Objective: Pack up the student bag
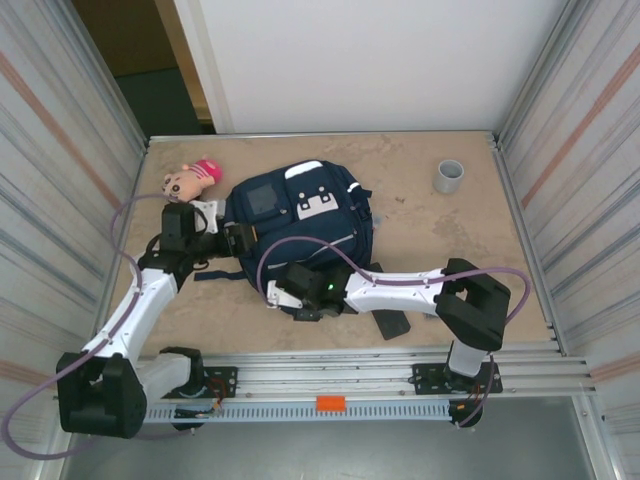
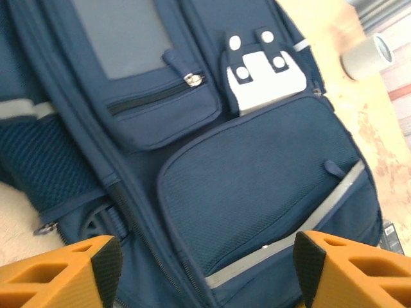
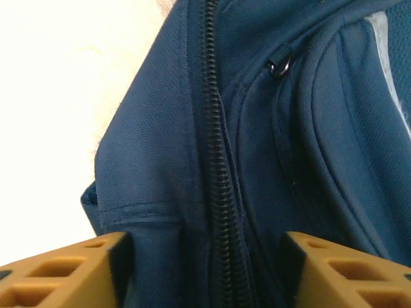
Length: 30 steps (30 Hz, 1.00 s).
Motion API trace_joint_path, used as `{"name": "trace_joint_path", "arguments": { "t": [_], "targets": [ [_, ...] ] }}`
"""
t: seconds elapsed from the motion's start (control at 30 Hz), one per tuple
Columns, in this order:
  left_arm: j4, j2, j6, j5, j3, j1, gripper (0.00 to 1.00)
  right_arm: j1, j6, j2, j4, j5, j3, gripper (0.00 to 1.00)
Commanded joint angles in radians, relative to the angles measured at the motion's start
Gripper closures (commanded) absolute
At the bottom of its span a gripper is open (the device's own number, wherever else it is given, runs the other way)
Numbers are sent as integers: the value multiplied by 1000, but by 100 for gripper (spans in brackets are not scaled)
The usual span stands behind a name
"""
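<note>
Centrally on the tan worktop (image 1: 450, 240) lies the student bag (image 1: 300, 215), front face up, its white patches toward the upper middle of the overhead view. A pink plush doll (image 1: 190, 180) rests just beside the bag's upper left corner, and a grey cup (image 1: 449, 176) stands well apart in the upper right.

The left tool (image 1: 237, 240) sits at the bag's left edge. In its wrist view both orange fingers (image 2: 64, 273) show at the bottom corners, spread wide with nothing between them. Beyond them are the front pocket, its pale stripe (image 2: 302, 228) running on a slant, and a white patch (image 2: 266, 80) above it.

The right tool (image 1: 280, 288) is at the bag's lower edge, near the bottom middle of the overhead view. In its wrist view the fingers (image 3: 64, 273) stand apart at the bottom of the frame, on either side of a closed dark zip (image 3: 215, 192) that runs up the navy cloth. A ridge of fabric fills the gap between them, and I cannot tell whether the pads press on it or merely flank it.
</note>
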Motion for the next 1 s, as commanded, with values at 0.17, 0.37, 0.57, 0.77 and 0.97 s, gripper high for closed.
{"name": "trace_joint_path", "arguments": {
  "t": [0.17,0.37,0.57,0.77,0.97],
  "targets": [
    [126,22,-99,41,-80,27,28,-8,-178,-135,-38,-10,-10,100],
    [209,-29,-112,10,-120,27,29,-137,-205,-286,-158,-164,57,100],
    [261,-114,-37,-6,-179,27,30,-228,-312,-368,-259,-246,136,100],
    [410,-189,55,-76,-300,-43,31,-340,-348,-398,-336,-364,209,100],
    [540,-161,146,-264,-383,-226,31,-417,-371,-435,-358,-436,225,100]
  ]
}}
